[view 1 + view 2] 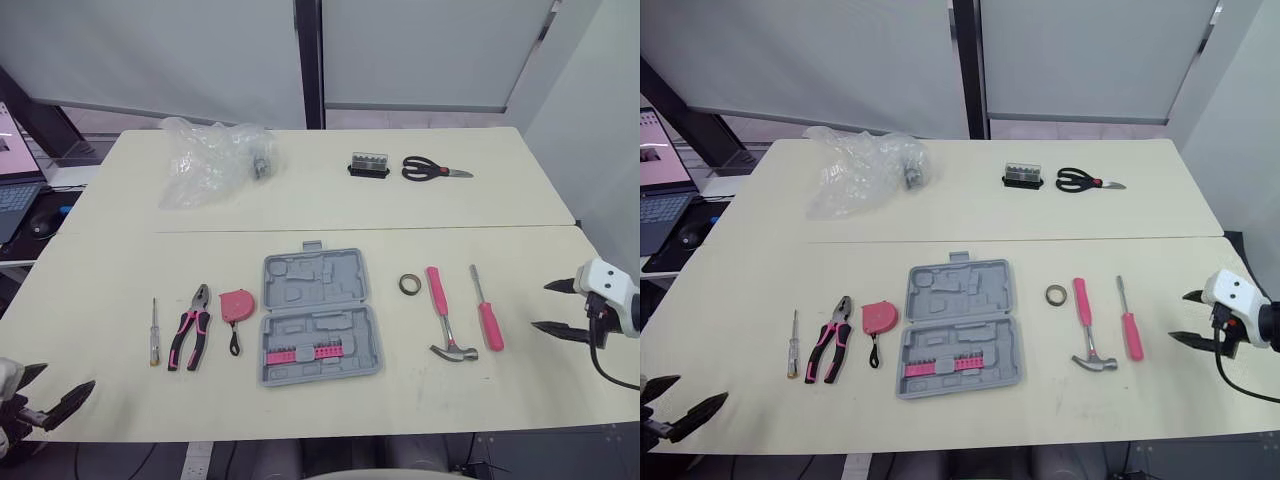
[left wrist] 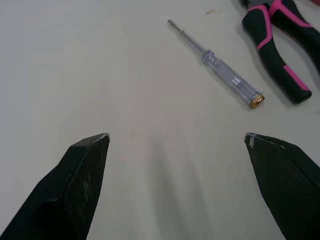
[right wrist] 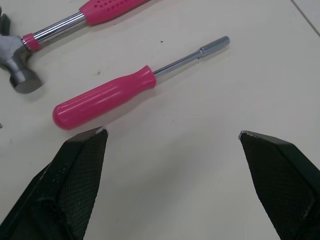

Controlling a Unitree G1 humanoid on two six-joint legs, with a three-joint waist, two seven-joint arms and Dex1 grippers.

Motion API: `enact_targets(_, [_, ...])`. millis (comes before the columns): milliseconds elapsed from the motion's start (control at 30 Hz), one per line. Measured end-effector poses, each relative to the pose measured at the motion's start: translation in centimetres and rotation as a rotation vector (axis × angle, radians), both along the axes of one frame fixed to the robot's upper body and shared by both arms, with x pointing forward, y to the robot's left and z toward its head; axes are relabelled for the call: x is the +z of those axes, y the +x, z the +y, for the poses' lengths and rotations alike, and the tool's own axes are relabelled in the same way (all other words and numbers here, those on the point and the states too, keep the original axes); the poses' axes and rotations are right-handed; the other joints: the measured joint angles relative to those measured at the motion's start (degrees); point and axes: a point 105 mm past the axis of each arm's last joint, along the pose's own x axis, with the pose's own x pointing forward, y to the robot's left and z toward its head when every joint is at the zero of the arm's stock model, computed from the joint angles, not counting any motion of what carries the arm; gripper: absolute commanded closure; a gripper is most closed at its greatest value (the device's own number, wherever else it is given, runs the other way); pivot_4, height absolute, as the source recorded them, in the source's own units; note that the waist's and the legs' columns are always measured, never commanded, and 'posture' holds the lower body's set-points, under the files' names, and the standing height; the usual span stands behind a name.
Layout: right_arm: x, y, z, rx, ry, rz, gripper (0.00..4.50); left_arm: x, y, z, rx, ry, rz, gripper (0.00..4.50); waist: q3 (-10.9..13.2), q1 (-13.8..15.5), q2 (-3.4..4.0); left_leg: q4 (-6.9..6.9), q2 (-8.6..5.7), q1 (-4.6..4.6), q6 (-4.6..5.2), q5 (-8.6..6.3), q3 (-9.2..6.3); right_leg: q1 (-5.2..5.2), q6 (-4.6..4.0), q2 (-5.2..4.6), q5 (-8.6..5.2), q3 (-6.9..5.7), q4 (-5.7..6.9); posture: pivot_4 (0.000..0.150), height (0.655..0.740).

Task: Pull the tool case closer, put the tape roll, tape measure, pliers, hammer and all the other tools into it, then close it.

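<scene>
The grey tool case (image 1: 318,318) lies open mid-worktop (image 1: 480,395). On its left sit the tape measure (image 1: 237,305), pliers (image 1: 190,337) and a clear screwdriver (image 1: 154,332). On its right are the tape roll (image 1: 408,284), hammer (image 1: 445,315) and pink screwdriver (image 1: 486,312). The left hand (image 1: 62,381) and the right hand (image 1: 541,306) hover released and empty at the worktop's outer edges.

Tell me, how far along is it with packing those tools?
Barely started. Done: nothing visible; the tool case lies open, with just pink bits inside. In hand: nothing; left pincer and right pincer hang open, empty, by the table's edges. Left: tape roll, tape measure, pliers, hammer, pink screwdriver and clear screwdriver lie beside the case, then closing it.
</scene>
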Motion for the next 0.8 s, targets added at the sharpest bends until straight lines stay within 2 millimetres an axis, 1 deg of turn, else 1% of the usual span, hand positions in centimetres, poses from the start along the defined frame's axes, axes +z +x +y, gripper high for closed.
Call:
enact_targets(33, [0.2, 0.2, 0.4, 0.001, 0.011, -0.012, 0.0, 0.2, 0.6, -0.8, -0.035, -0.002, -0.008, 0.01, 0.0, 0.0, 0.0, 0.0, 0.01, 0.0, 0.0, 0.0, -0.02, 0.0, 0.0, 0.01, 0.0, -0.01, 0.0, 0.15, 0.74])
enact_targets(67, [0.5, 0.4, 1.1, 0.013, 0.029, -0.023, 0.19, 0.4, 1.4, -1.9, -0.089, -0.003, -0.018, 0.41, 0.0, 0.0, 0.0, 0.0, 0.01, -0.01, 0.0, 0.0, -0.02, 0.0, 0.0, 0.02, 0.0, -0.01, 0.0, 0.15, 0.74])
enact_targets(100, [0.6, 0.6, 1.8, 0.025, 0.047, -0.033, 0.42, 0.6, 2.1, -2.9, -0.138, -0.007, -0.025, 0.65, 0.0, 0.0, 0.0, 0.0, 0.0, -0.01, 0.0, 0.0, -0.02, 0.01, 0.0, 0.02, 0.0, -0.01, 0.01, 0.15, 0.74])
enact_targets(133, [0.8, 0.7, 2.5, 0.038, 0.063, -0.041, 0.68, 0.8, 2.6, -3.9, -0.187, -0.013, -0.029, 0.96, 0.0, 0.1, 0.0, 0.0, 0.0, -0.02, 0.0, 0.0, -0.02, 0.01, 0.0, 0.02, 0.0, -0.01, 0.0, 0.15, 0.74])
enact_targets(233, [1.4, 1.0, 4.7, 0.098, 0.089, -0.055, 1.73, 1.3, 4.1, -6.9, -0.341, -0.039, -0.013, 1.94, 0.0, 0.1, 0.0, 0.0, 0.0, -0.02, 0.0, 0.0, -0.03, 0.0, 0.0, 0.02, 0.0, -0.01, 0.0, 0.15, 0.74])
enact_targets(300, [1.7, 1.2, 6.5, 0.152, 0.094, -0.052, 2.24, 1.8, 5.4, -9.1, -0.447, -0.054, -0.001, 2.6, 0.0, 0.1, 0.0, 0.0, 0.0, -0.01, 0.0, 0.0, -0.04, 0.0, 0.0, 0.03, 0.0, -0.02, 0.01, 0.15, 0.74])
enact_targets(367, [1.6, 1.3, 7.9, 0.193, 0.096, -0.041, 2.69, 2.0, 6.2, -10.4, -0.507, -0.065, 0.003, 3.24, 0.0, 0.1, 0.0, 0.0, 0.0, -0.02, 0.0, 0.0, -0.04, 0.0, 0.0, 0.04, 0.0, -0.01, 0.0, 0.15, 0.74])
enact_targets(433, [1.0, 1.3, 9.3, 0.226, 0.092, -0.013, 3.12, 2.0, 7.0, -11.6, -0.573, -0.066, 0.021, 3.84, 0.0, 0.0, 0.0, 0.0, 0.0, -0.04, 0.0, 0.0, -0.05, -0.03, 0.0, 0.05, 0.0, -0.01, 0.0, 0.15, 0.74])
enact_targets(500, [0.4, 1.5, 10.9, 0.258, 0.095, 0.005, 3.57, 1.6, 7.7, -12.6, -0.628, -0.063, 0.043, 4.49, 0.0, 0.0, 0.0, -0.01, 0.0, -0.04, 0.0, 0.0, -0.05, -0.05, 0.0, 0.06, 0.0, -0.02, 0.01, 0.15, 0.74])
enact_targets(633, [-0.7, 2.0, 13.6, 0.321, 0.093, 0.014, 4.44, -0.2, 8.9, -13.5, -0.68, -0.037, 0.101, 4.5, 0.0, 0.0, 0.0, -0.02, 0.0, -0.09, 0.0, 0.0, -0.08, -0.09, 0.0, 0.08, 0.0, -0.04, 0.02, 0.15, 0.74])
enact_targets(800, [-2.4, 3.1, 17.1, 0.365, 0.095, 0.006, 4.48, -1.4, 10.8, -15.1, -0.728, -0.024, 0.105, 4.5, 0.0, 0.2, -0.02, 0.01, -0.01, -0.15, 0.0, 0.01, -0.12, -0.15, 0.0, 0.08, 0.01, -0.08, 0.08, 0.15, 0.74])
